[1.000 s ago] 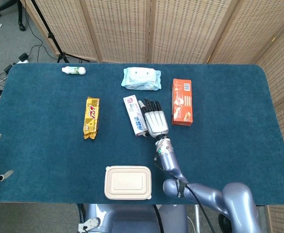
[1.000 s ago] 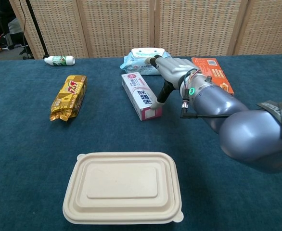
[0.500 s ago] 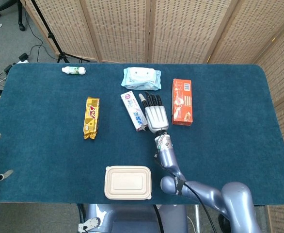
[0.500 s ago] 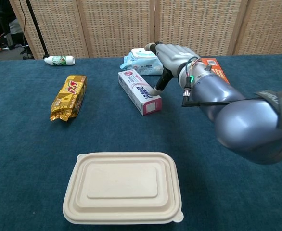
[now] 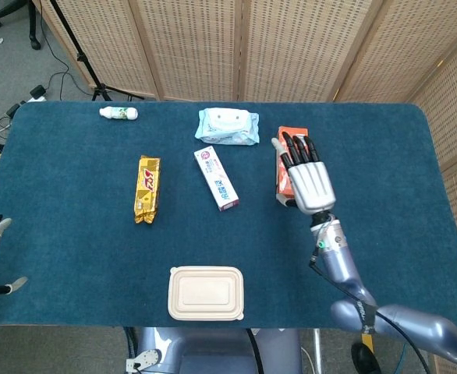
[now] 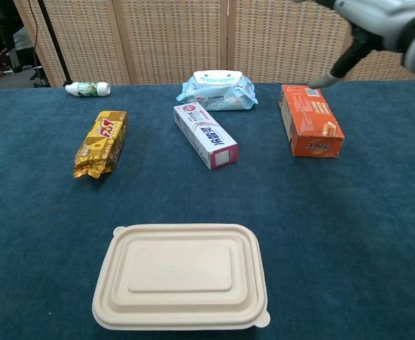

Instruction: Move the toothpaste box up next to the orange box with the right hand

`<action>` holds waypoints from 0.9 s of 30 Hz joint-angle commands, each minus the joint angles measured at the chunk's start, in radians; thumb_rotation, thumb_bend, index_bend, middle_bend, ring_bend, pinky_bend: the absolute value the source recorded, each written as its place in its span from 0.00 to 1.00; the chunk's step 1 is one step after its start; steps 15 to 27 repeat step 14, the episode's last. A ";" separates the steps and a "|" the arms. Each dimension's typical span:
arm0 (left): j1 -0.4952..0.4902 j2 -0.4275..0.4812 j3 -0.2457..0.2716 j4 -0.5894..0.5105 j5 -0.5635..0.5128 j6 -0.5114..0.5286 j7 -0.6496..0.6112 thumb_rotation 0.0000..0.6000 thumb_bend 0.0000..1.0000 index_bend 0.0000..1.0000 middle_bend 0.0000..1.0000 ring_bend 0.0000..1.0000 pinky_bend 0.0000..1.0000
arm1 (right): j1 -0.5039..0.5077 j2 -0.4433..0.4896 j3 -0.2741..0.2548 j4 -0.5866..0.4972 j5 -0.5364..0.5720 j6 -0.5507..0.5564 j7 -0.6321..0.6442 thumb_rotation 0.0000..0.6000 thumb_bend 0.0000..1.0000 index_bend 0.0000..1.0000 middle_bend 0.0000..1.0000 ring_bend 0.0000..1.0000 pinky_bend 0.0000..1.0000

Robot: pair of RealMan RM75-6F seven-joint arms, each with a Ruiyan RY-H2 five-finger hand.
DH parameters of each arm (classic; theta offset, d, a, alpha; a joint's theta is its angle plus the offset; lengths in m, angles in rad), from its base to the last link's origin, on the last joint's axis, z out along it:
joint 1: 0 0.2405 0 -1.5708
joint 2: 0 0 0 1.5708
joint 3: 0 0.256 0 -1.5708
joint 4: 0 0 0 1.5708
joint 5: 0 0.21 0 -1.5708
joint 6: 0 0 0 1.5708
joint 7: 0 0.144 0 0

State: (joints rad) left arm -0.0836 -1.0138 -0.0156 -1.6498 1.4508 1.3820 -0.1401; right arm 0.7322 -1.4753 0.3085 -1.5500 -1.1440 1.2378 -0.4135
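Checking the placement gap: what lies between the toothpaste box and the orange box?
Nothing: between the toothpaste box and the orange box there is only bare blue tablecloth, clearest in the chest view. The right hand hovers above the orange box.

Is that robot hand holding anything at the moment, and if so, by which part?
Nothing. The right hand hovers open over the orange box; the toothpaste box lies free.

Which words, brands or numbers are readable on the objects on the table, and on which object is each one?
Toothpaste box: red and blue print, too blurred to read.
Orange box: white lettering, too small to read.
Yellow snack pack: red logo, not legible.
Wipes pack: no legible text.
Small bottle: label unreadable.
Lidded container: no text.
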 commanded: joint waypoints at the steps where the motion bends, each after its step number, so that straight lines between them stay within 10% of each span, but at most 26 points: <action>1: -0.003 -0.005 -0.003 0.004 -0.004 -0.001 0.006 1.00 0.00 0.00 0.00 0.00 0.00 | -0.143 0.121 -0.099 -0.028 -0.145 0.110 0.169 1.00 0.00 0.00 0.00 0.00 0.00; 14: 0.008 -0.027 0.012 0.008 0.040 0.035 0.034 1.00 0.00 0.00 0.00 0.00 0.00 | -0.445 0.262 -0.286 -0.014 -0.292 0.330 0.450 1.00 0.00 0.00 0.00 0.00 0.00; 27: 0.008 -0.027 0.012 0.008 0.040 0.035 0.034 1.00 0.00 0.00 0.00 0.00 0.00 | -0.445 0.262 -0.286 -0.014 -0.292 0.330 0.450 1.00 0.00 0.00 0.00 0.00 0.00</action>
